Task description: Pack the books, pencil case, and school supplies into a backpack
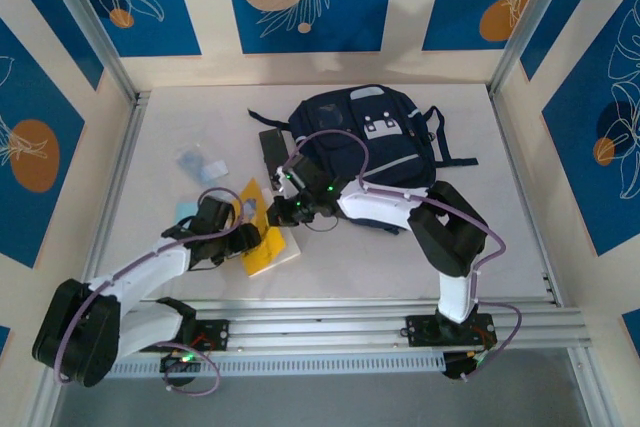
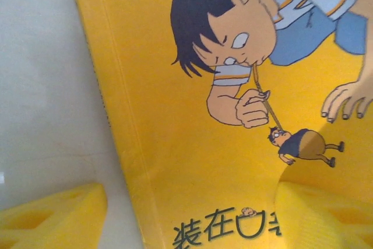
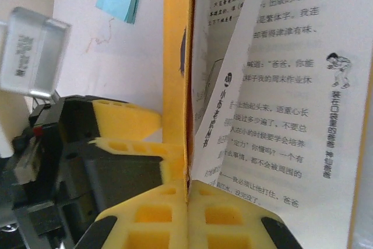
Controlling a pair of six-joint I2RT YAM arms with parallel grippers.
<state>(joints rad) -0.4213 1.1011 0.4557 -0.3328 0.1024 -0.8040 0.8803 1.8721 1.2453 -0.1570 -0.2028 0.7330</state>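
Clamped tight in the right claw: the cover edge of the yellow book, standing apart from the printed pages; spread wide over that same cover, by the cartoon boy, the left claw, gripping nothing. Farther out on the bench: blue pad and clear piece off to the left of both claws; pencil case just beside the backpack, toward the back.
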